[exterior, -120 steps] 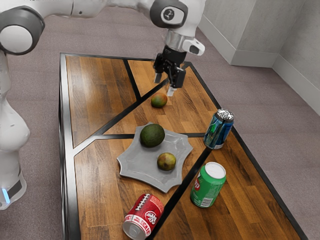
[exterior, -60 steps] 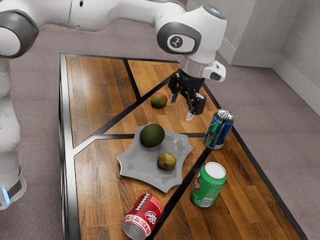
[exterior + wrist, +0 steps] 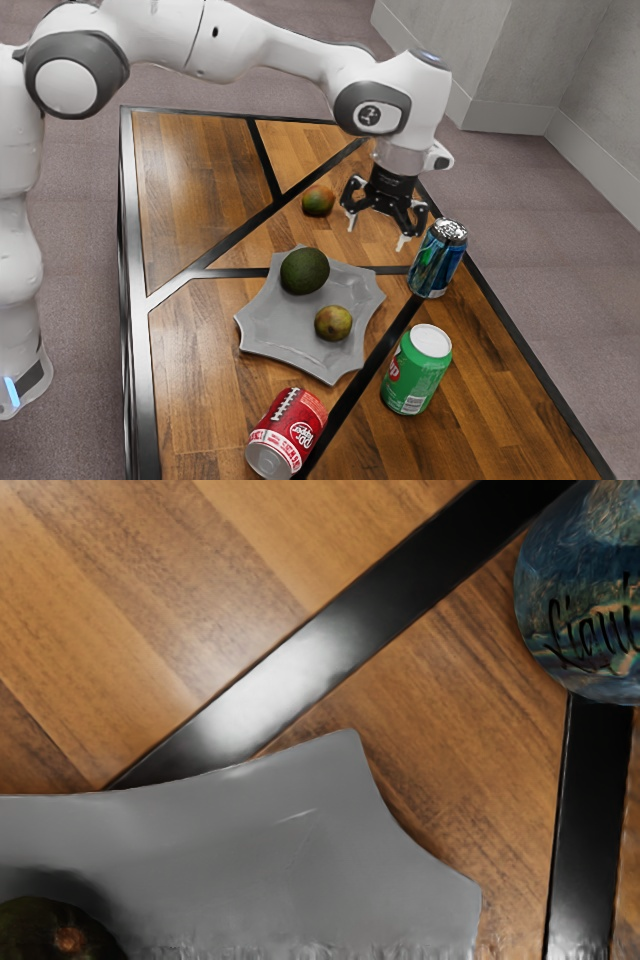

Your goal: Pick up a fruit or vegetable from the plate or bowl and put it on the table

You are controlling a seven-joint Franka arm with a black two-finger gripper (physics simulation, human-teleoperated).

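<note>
In the wrist view, the picture's edge cuts the grey plate (image 3: 250,850), also the avocado (image 3: 45,935) on this plate and the blue can (image 3: 590,600) near it. In the exterior view, the table (image 3: 190,190) is cut off below the plate, and the small print of the green can (image 3: 412,378) near the plate is too small for reading.

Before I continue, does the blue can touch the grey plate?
Apart: the wrist view shows bare wood between the blue can and the grey plate.

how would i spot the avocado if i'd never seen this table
On the wood table sits a gray plate with pointed corners. The avocado lies on it near a smaller fruit. It is larger and dark green, while that fruit is mottled yellow-brown.
</note>
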